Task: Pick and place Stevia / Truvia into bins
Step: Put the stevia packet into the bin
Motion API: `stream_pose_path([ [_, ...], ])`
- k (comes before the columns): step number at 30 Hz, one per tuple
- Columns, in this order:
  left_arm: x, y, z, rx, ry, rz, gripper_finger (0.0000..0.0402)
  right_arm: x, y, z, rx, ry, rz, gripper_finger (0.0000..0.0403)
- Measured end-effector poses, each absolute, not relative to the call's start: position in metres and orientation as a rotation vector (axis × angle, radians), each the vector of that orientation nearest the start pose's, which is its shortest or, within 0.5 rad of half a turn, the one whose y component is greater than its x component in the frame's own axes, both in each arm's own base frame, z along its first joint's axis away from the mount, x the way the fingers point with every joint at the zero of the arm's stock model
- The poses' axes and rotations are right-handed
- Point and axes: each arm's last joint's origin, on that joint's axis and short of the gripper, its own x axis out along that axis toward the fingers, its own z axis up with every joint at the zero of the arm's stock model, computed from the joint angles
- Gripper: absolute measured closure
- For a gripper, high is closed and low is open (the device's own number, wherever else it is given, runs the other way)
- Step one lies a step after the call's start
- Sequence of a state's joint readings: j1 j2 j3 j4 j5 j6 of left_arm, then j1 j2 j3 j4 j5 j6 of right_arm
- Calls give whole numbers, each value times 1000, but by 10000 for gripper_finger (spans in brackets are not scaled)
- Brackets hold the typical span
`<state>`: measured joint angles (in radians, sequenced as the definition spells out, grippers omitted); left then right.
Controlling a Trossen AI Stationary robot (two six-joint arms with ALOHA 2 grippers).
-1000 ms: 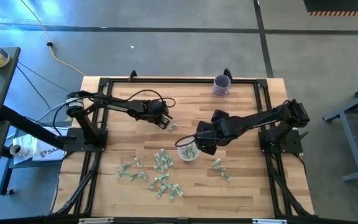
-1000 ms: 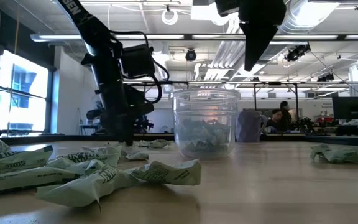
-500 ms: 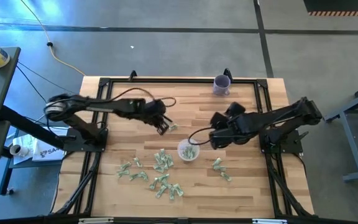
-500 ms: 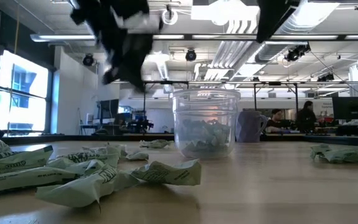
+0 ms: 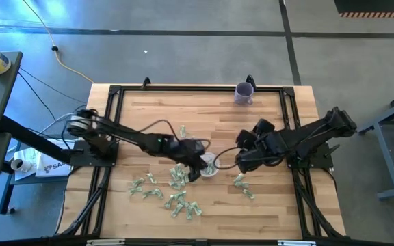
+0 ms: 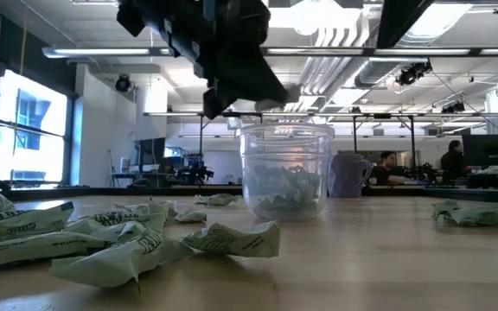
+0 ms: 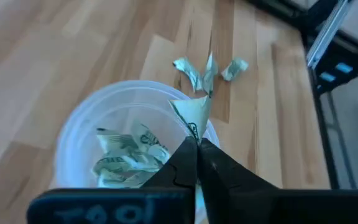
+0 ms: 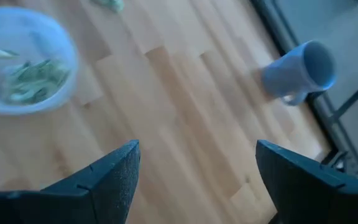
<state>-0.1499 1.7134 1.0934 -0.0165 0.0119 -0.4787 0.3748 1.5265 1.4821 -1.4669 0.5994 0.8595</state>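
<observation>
Your left gripper (image 7: 197, 163) holds a sachet (image 7: 194, 112) pinched above the clear cup (image 7: 86, 134); right gripper (image 8: 194, 163) fingers spread, empty.

We're looking into a big open lab or workshop: exposed ducts and strip lights (image 6: 111, 53) are running along the ceiling, people (image 6: 386, 167) are sitting at monitors (image 6: 488, 149) behind the wooden table (image 5: 204, 113), cables (image 5: 60, 58) are trailing over a bare concrete floor (image 5: 183, 41).
</observation>
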Motion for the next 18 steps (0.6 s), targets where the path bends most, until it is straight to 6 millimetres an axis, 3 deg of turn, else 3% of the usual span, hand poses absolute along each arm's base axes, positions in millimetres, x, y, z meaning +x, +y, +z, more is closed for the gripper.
stream_pose_path([
  [5, 376, -66, 226, -341, 703, 101, 265, 237, 104, 305, 117, 1200, -646, 96],
  [10, 370, -63, 249, -241, 844, 190, 176, 229, 146, 259, 270, 1224, -472, 96],
  [14, 350, -66, 271, -165, 1030, 222, 134, 230, 174, 216, 397, 1200, -336, 96],
  [18, 326, -80, 276, -44, 1137, 291, 129, 227, 188, 180, 436, 1264, -359, 96],
])
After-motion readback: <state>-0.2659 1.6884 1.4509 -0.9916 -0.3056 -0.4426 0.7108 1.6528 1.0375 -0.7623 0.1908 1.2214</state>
